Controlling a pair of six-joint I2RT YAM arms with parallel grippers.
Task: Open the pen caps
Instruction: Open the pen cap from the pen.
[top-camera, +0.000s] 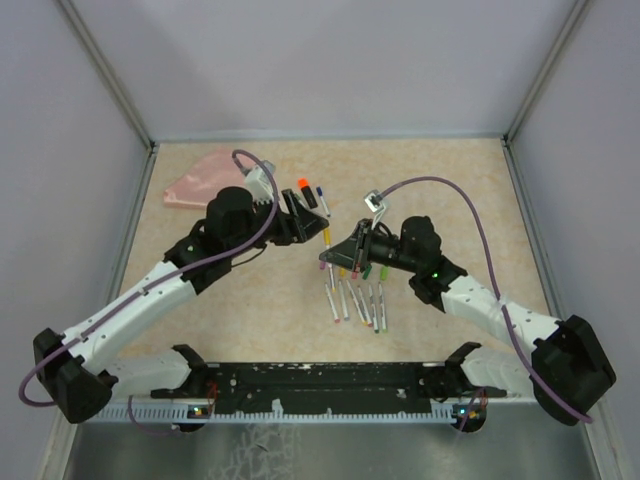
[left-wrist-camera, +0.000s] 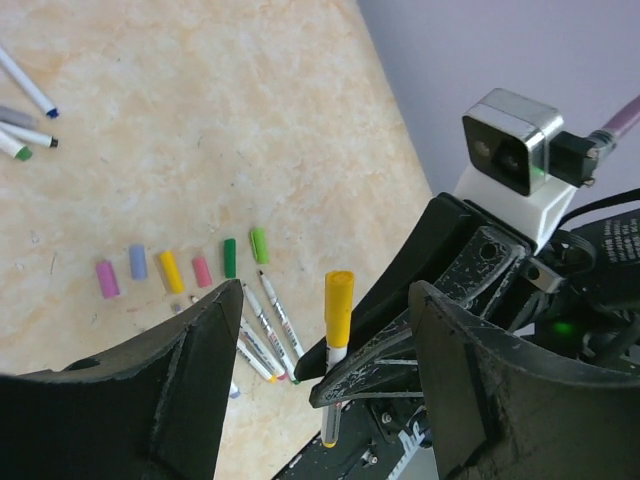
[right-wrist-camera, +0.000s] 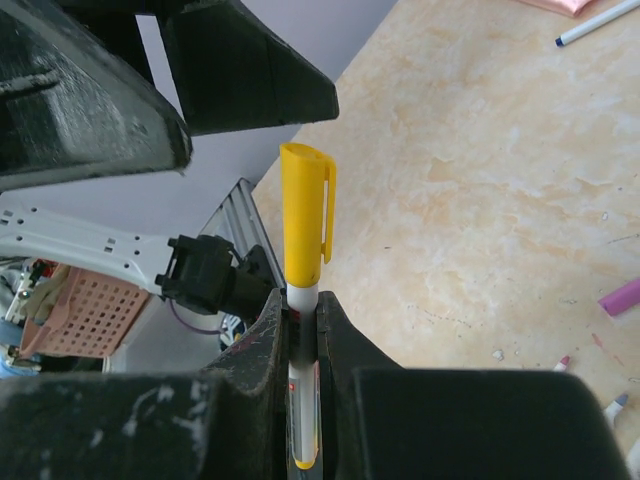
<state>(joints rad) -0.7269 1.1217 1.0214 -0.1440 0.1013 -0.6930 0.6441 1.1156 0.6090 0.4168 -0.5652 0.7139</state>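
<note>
My right gripper is shut on the white barrel of a pen and holds it above the table. The pen's yellow cap is on and sticks out past the fingertips. My left gripper is open, with one finger on each side of that yellow cap and not touching it. In the top view the two grippers meet at mid-table round the yellow cap. Several loose caps lie in a row on the table: purple, blue, yellow, pink, green.
Several uncapped pens lie side by side in front of the grippers. An orange-capped pen and a blue-tipped pen lie behind them. A pink pouch lies at the back left. Grey walls enclose the table.
</note>
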